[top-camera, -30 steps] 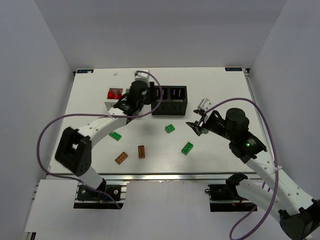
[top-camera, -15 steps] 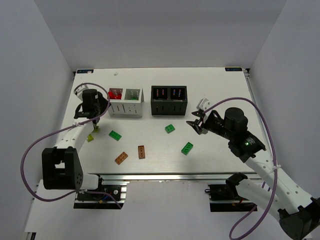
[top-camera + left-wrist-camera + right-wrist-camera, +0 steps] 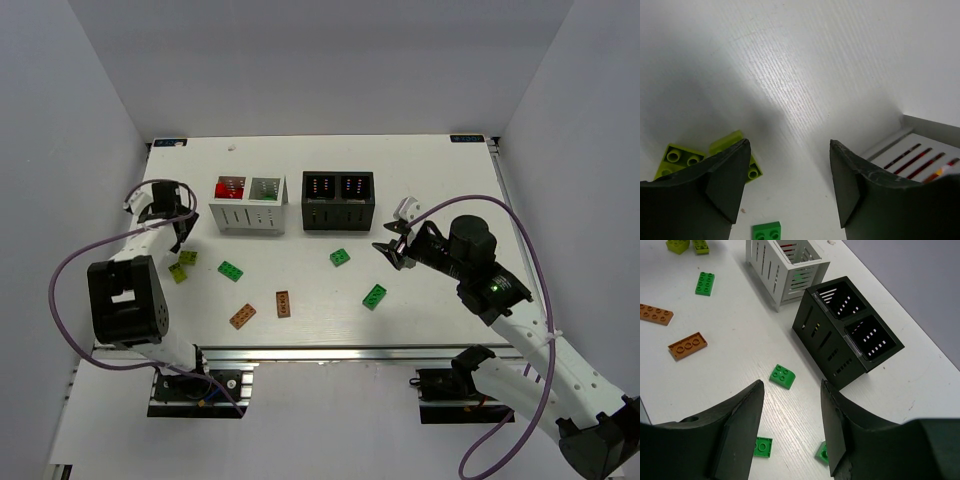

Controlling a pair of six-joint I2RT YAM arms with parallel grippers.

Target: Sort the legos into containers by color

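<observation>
My left gripper [image 3: 183, 233] is open and empty, low over the table just left of the white container [image 3: 250, 214]. Its left compartment holds a red brick [image 3: 230, 187]. Two yellow-green bricks [image 3: 183, 265] lie beside the gripper; in the left wrist view they [image 3: 677, 157] lie by the left finger, with a green brick [image 3: 766, 231] below. My right gripper [image 3: 388, 250] is open and empty, right of a green brick [image 3: 340, 257], which shows between its fingers [image 3: 782, 376]. The black container [image 3: 338, 200] stands mid-back. More green bricks [image 3: 231, 270] [image 3: 375, 296] and two brown-orange bricks [image 3: 242, 316] [image 3: 283, 303] lie in front.
The left arm's purple cable [image 3: 70, 275] loops over the table's left edge. The right arm's cable [image 3: 520, 225] arcs over the right side. Grey walls enclose the table on three sides.
My left arm has swung from over the white container to the left and now hangs beside the yellow-green bricks. The right arm has not moved.
</observation>
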